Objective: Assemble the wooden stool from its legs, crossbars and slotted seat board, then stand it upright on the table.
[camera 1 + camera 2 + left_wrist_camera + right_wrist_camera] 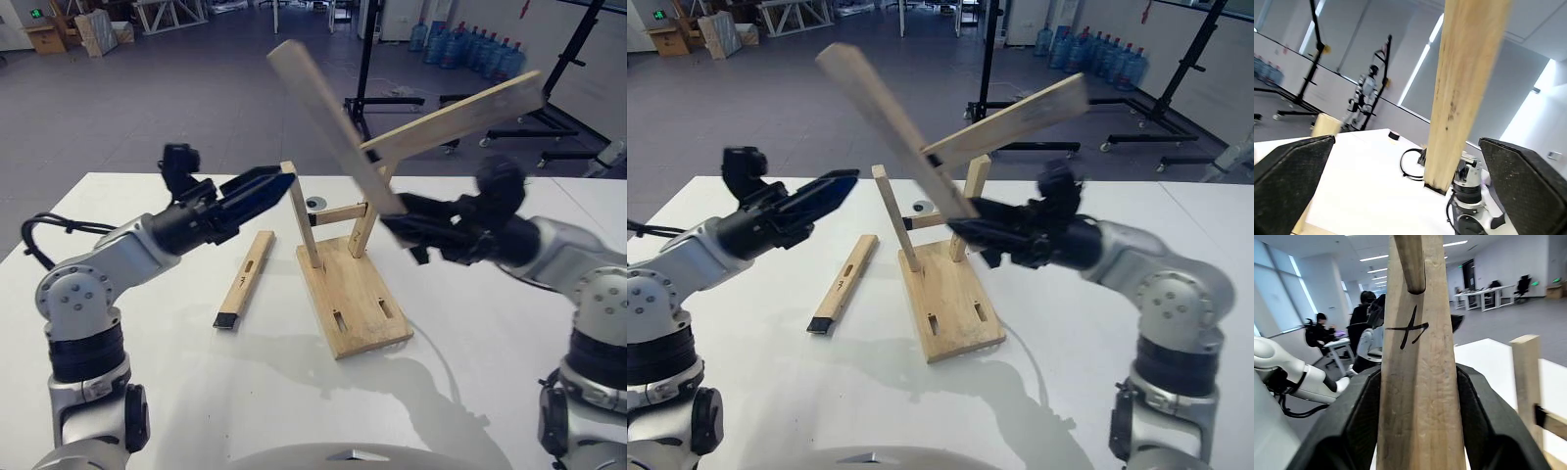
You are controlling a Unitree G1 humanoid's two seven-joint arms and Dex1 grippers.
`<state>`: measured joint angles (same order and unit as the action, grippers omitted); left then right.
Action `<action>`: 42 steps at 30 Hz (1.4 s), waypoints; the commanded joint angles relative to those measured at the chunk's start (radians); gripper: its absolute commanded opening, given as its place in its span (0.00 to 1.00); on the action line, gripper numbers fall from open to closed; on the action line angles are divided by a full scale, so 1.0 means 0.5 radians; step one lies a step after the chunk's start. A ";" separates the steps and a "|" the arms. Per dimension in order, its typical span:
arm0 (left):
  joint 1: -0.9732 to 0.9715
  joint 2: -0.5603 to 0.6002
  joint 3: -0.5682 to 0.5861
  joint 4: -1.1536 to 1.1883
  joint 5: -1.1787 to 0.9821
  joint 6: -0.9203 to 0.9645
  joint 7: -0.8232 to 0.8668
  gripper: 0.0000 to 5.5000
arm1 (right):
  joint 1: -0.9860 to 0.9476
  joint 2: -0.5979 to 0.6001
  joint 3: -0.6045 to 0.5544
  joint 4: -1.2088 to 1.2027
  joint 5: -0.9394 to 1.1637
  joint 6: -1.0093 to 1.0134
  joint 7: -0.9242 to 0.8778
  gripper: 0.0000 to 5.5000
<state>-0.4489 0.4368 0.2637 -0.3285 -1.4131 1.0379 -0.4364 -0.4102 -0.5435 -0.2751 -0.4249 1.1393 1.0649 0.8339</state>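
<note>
The slotted seat board (358, 308) lies flat on the white table (176, 392). Two legs (302, 220) (364, 227) stand upright in it, joined by a short crossbar (338, 213). My right gripper (402, 220) is shut on a long wooden plank (328, 113) that slants up and to the left over the uprights. A second plank (460, 113) crosses it and points up to the right; how they join is unclear. My left gripper (282, 186) is open, its tips beside the top of the left upright. In the left wrist view wood (1459, 98) shows in the gap between its fingers, touching neither. A loose slotted leg (245, 277) lies left of the board.
A small round grommet (315, 204) sits in the tabletop behind the uprights. Black metal stands (367, 59) and water bottles (480, 44) are on the floor beyond the far edge. There is free table surface in front of the seat board and at the far left.
</note>
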 commanded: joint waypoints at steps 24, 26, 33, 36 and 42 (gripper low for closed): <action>-0.178 0.056 -0.145 0.240 -1.111 -0.172 0.540 0.98 | 0.089 0.165 0.314 -0.076 0.212 -0.080 -0.275 0.37; -0.163 0.082 -0.162 0.235 -1.101 -0.170 0.534 0.98 | 0.087 0.172 0.316 -0.082 0.235 -0.080 -0.301 0.37; -0.143 0.102 -0.203 0.242 -1.066 -0.206 0.538 0.80 | 0.091 0.169 0.343 -0.091 0.284 -0.086 -0.371 0.37; -0.143 0.098 -0.210 0.233 -1.073 -0.220 0.550 0.72 | 0.098 0.168 0.350 -0.090 0.288 -0.089 -0.388 0.37; -0.145 0.095 -0.225 0.218 -1.067 -0.226 0.566 0.56 | 0.116 0.160 0.370 -0.089 0.285 -0.106 -0.404 0.37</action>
<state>-0.5214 0.4785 0.1622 -0.2118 -1.9542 0.9325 -0.1606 -0.3452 -0.4564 -0.0909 -0.4567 1.2750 1.0235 0.6376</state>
